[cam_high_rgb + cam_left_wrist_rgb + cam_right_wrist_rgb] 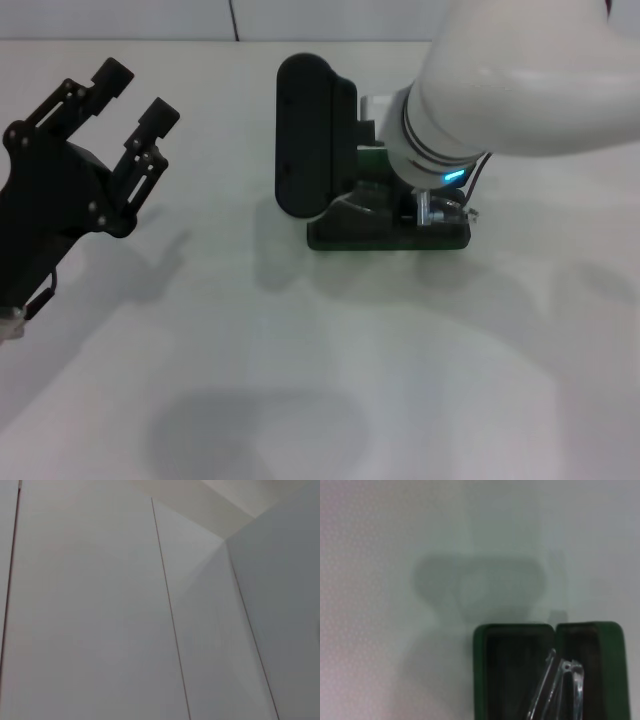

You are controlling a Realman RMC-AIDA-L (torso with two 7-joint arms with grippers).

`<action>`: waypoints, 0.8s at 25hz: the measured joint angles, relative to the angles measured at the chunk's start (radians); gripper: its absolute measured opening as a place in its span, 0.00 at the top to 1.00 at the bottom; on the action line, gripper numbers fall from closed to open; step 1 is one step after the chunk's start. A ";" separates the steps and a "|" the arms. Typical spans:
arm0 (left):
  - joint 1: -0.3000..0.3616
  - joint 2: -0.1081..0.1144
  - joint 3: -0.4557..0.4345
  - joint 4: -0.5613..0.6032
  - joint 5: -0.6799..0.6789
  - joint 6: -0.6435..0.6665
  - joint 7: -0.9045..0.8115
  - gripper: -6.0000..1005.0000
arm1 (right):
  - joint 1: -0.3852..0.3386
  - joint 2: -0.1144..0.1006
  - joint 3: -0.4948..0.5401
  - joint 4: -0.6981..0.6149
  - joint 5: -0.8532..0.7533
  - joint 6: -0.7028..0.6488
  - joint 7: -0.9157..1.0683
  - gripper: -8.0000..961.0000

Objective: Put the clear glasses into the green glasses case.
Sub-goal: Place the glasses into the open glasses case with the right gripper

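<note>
Your right gripper [432,208] sits over the open green glasses case [345,232]; can't tell its grip. Clear glasses [560,690] at the case. Left gripper [118,112] parked left, fingers apart.

One green glasses case [385,232] lies open on the single white worktop [300,380]. One pair of clear glasses [560,690] is at the case. Two robot arms are in view, each with one claw: the left claw [125,105] and the right claw [430,205].
</note>
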 joint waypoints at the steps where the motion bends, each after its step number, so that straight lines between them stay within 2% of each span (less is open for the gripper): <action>1: 0.000 0.000 0.000 0.000 0.000 0.000 0.001 0.54 | -0.004 0.000 -0.006 -0.003 0.000 0.005 0.001 0.92; 20: -0.006 0.005 0.000 -0.003 0.002 -0.001 0.005 0.54 | -0.034 0.000 -0.130 -0.007 -0.074 0.118 0.009 0.92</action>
